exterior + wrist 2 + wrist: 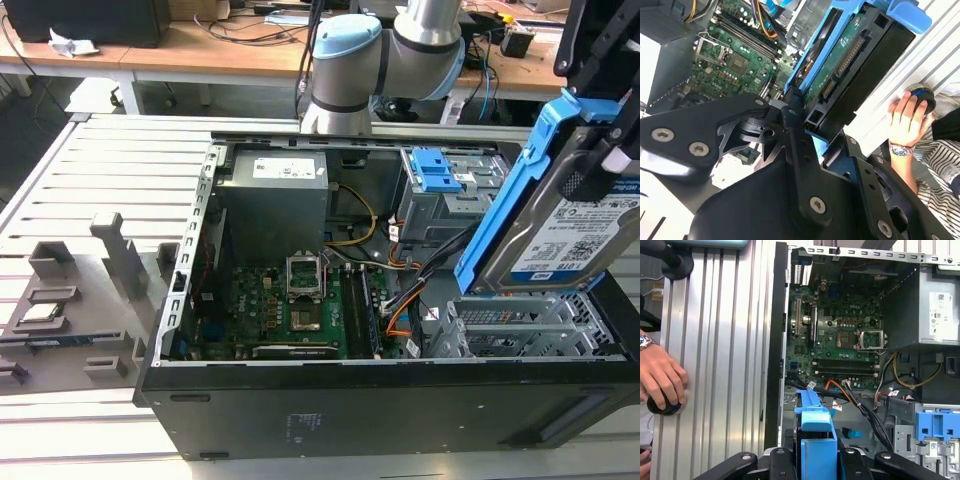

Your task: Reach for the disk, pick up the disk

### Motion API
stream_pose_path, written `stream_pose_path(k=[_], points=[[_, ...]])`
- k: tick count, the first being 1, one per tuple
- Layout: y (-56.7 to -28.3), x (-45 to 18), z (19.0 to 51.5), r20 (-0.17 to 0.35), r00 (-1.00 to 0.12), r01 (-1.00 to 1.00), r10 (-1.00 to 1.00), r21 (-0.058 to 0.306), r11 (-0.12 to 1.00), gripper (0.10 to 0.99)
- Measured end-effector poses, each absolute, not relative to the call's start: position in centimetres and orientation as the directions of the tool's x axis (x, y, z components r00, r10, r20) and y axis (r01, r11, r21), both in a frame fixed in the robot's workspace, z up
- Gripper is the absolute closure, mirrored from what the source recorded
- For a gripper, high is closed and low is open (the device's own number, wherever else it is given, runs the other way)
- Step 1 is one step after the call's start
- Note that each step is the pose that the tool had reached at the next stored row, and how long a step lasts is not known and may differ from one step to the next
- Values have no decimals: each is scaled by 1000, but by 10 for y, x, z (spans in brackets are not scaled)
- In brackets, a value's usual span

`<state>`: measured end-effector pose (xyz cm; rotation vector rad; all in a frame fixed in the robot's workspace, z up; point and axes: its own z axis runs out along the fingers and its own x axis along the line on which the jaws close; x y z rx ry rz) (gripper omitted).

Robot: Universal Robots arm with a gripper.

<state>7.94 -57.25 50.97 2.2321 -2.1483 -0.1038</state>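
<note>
The disk [570, 235], a silver-grey drive with a white-and-blue label in a blue carrier frame, is hanging tilted above the open computer case.

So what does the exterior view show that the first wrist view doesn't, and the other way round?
Exterior view alone: the disk's white-and-blue label, with the disk lifted above the case's drive bays, plus the grey fixture blocks on the slatted table at that view's left. First wrist view alone: a person's hand resting on a dark round knob on the table. Both: the open computer case, its motherboard, the blue-latched drive cage, and the disk in its blue frame, held by the gripper.
</note>
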Motion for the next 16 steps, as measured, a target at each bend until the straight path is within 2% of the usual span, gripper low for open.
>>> stream_pose_path(k=[16], points=[[-583, 93, 489, -19, 37, -996, -999, 81, -39, 722]])
